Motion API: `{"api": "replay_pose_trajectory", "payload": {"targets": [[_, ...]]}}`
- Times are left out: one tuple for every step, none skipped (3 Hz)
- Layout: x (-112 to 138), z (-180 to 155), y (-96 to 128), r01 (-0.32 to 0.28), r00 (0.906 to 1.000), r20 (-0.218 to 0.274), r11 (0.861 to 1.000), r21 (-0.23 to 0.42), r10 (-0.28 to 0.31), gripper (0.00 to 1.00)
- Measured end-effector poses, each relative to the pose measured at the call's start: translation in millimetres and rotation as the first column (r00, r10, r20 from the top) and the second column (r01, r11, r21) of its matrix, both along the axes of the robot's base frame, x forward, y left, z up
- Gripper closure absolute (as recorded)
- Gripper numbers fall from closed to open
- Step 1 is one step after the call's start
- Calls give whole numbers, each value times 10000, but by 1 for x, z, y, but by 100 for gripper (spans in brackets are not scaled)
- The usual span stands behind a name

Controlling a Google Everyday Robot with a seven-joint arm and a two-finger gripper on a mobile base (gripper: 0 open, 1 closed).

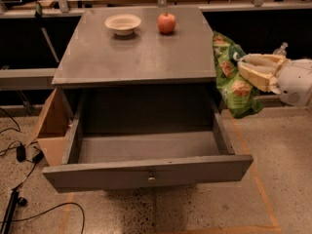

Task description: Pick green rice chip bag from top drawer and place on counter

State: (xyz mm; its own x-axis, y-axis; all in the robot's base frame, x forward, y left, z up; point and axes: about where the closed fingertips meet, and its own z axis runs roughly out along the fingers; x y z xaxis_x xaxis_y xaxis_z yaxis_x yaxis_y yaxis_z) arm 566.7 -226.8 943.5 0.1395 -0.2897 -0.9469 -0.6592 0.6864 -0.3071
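The grey worktop (pixel 141 52) filled the upper middle of the frame. The task's thing was not on it yet, so the placing step remained.

Below it, the top drawer (pixel 146 172) stood pulled wide open across the lower half of the frame. Its grey floor and walls showed nothing inside, so I judged the picking half of the job finished: the bag was out and clear of the drawer.

At the right edge of the frame, level with the worktop, the robot's white arm (pixel 298 82) reached in from the side. Its jaws sat at the middle right, just beyond the worktop's right edge, and were closed on the green rice chip bag (pixel 233 84). The bag hung in the air from that grip, tilted, with its lower end drooping towards the floor beside the cabinet. It lay just right of the worktop's edge, near it or brushing it, I could not tell which, and over the floor rather than the surface. What was left, by my reading, was to carry it leftwards over the worktop, lower it and let go.

A brown cardboard box (pixel 51 126) leaned open against the cabinet's left side; its contents were hidden.

At the back of the worktop, a pale bowl (pixel 123 23) looked empty, and a red apple (pixel 166 23) stood just to its right, apart from it.

The drawer's small knob (pixel 151 178) sat at the centre of its front panel.
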Motion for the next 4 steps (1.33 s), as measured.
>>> {"api": "replay_pose_trajectory", "payload": {"targets": [[1,2,-1,34,10000,27,10000,12,-34,100],[21,27,25,-526,9965,656,9985,169,514,100],[49,54,61,-1496,9835,1064,9884,257,1461,100],[80,51,113,-2658,9605,978,9629,455,2605,100]]}}
